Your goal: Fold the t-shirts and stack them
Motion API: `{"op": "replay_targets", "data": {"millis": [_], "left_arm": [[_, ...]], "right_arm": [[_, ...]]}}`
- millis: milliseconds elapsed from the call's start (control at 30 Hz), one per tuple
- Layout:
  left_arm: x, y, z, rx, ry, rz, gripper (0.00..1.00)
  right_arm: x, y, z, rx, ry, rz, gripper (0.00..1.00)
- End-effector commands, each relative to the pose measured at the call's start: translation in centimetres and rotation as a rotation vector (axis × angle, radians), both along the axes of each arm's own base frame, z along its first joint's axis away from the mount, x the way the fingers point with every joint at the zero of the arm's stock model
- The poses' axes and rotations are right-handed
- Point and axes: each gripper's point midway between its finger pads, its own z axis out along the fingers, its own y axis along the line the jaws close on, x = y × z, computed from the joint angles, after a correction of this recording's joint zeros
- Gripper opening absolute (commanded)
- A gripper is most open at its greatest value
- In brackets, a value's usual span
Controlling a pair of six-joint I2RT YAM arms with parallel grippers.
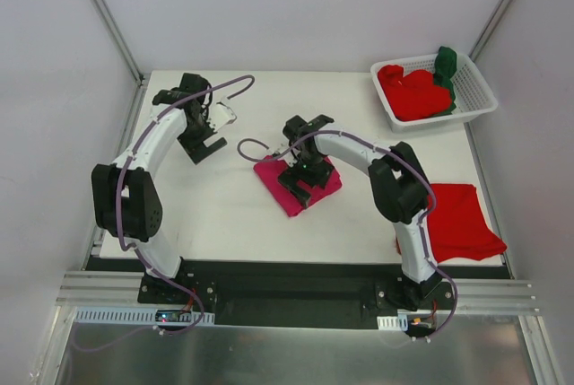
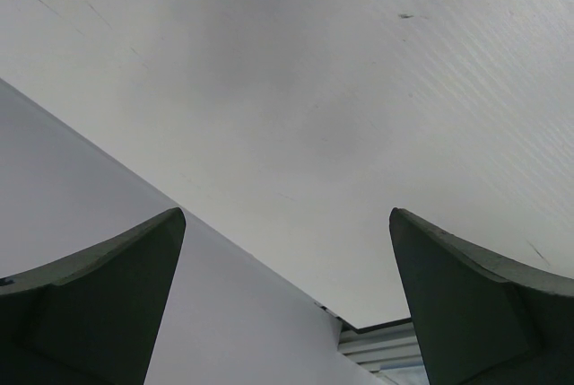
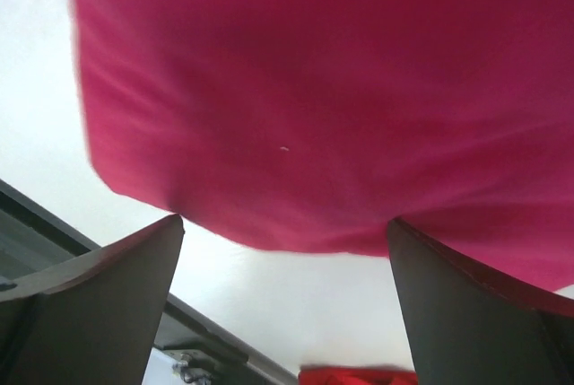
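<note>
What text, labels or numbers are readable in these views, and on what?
None readable in any view.
Magenta t-shirt, red t-shirt, white basket: plain, no print showing.
Blue part at the left arm's base: too small to tell any marking.

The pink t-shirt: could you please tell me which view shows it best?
The top external view: it shows the pink t-shirt folded, with its outline and place on the table. The right wrist view shows only a blurred close-up of its cloth. The left wrist view shows none of it.
</note>
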Motion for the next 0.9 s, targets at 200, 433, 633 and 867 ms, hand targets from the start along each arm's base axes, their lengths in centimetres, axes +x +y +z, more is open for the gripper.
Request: {"op": "replay_targets", "data": {"millis": [200, 433, 633, 867], "left_arm": [[0.7, -0.9, 0.5, 0.016, -0.001, -0.045, 0.99], [0.3, -0.7, 0.3, 0.022, 0.009, -0.046, 0.99], [0.2, -0.8, 0.2, 0.019, 0.013, -0.047, 0.99], [0.2, -0.7, 0.2, 0.024, 0.011, -0.047, 0.99]], "right_arm": [[-0.2, -3.4, 1.3, -0.099, -0.1, 0.022, 1.0], [1.2, -2.5, 6.4, -0.021, -0.207, 0.05, 1.0], [1.9, -1.4, 7.6, 0.022, -0.257, 0.04, 1.0], [1.9, 0.9, 3.8, 0.007, -0.27, 0.054, 1.0]]}}
